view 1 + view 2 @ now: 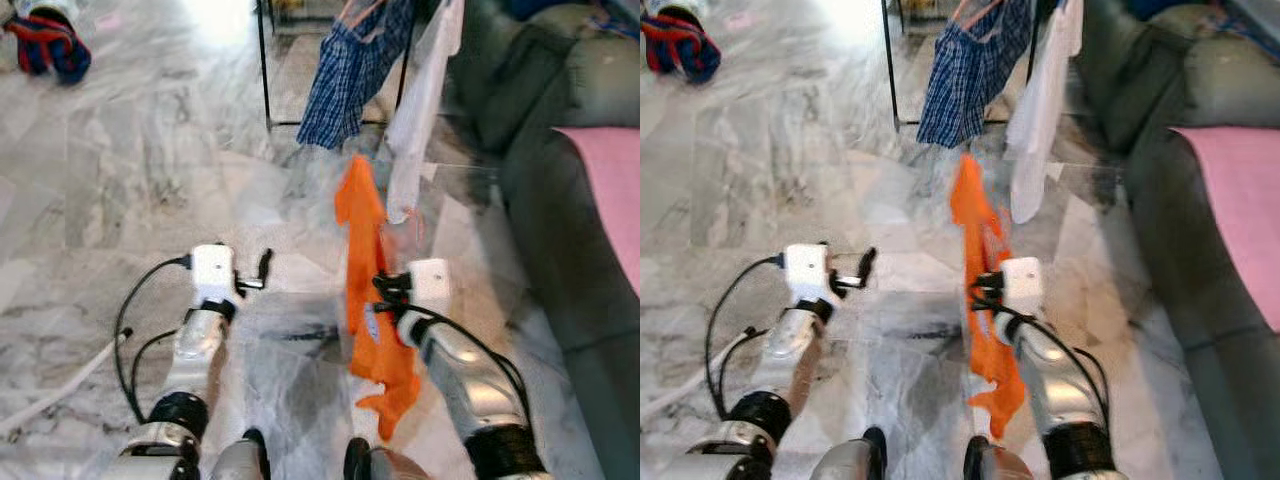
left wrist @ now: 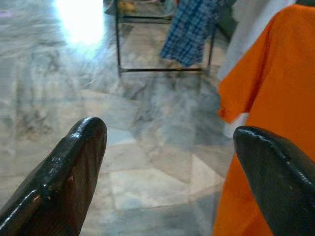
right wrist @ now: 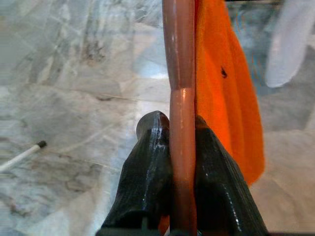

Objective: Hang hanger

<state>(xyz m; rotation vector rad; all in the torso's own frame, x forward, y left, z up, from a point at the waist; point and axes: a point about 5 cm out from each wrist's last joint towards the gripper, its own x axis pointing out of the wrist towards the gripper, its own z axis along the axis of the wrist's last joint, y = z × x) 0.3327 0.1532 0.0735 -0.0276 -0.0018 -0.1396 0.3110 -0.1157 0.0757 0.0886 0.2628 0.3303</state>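
Right gripper (image 3: 179,147) is clamping a brown hanger rod (image 3: 178,73) carrying orange cloth (image 1: 372,300); left gripper (image 2: 167,167) is gaping empty; black rack (image 1: 268,70) lying ahead, hanging undone.

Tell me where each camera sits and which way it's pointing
Left and right eye views: head, looking down at both arms, marble floor, clothes rack.
Left wrist view: along the open left pincer toward the rack.
Right wrist view: along the right pincer, shut on the hanger.
All share the orange garment.

Left end effector (image 1: 262,268) agape, right end effector (image 3: 178,147) clamped.
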